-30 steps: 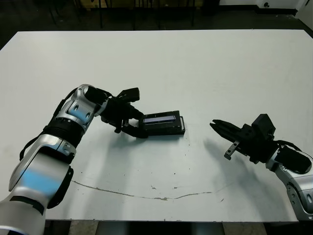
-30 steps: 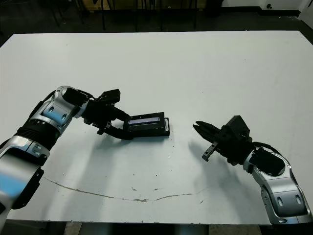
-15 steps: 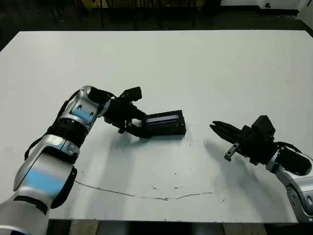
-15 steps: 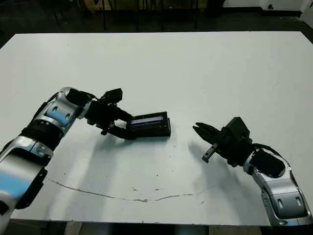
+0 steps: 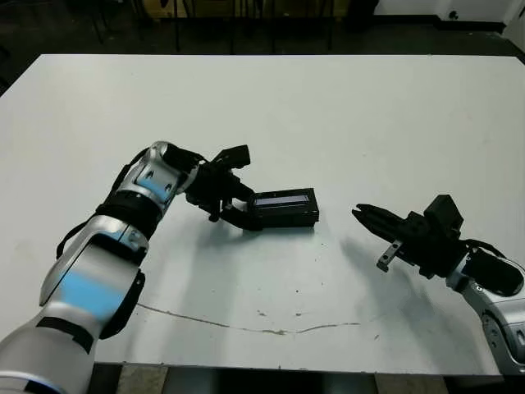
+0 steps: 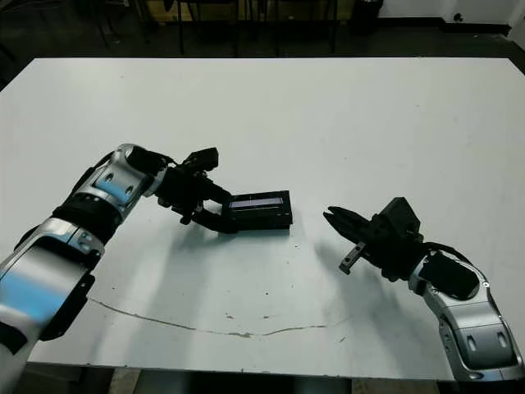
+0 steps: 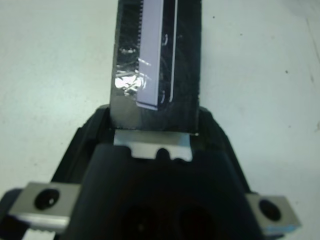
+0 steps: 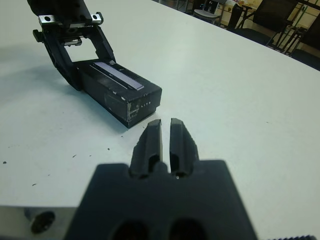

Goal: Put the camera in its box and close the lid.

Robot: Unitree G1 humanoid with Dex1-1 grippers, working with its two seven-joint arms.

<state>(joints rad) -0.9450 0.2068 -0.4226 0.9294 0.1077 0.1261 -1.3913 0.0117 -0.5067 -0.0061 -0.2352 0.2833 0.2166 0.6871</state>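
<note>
the lid [image 5: 285,207] sits on the box; the left gripper [image 5: 243,215] clamps its end, the right gripper [image 5: 362,215] waits pinched together.

The box [image 5: 285,209] lies flat near the table's middle, closed under its black lid [image 8: 119,77] with the pale glossy strip on top, so the camera, probably inside, cannot be seen.

Bright even overhead light, soft shadows beneath both arms, blurred gripper bodies in the wrist views.
</note>
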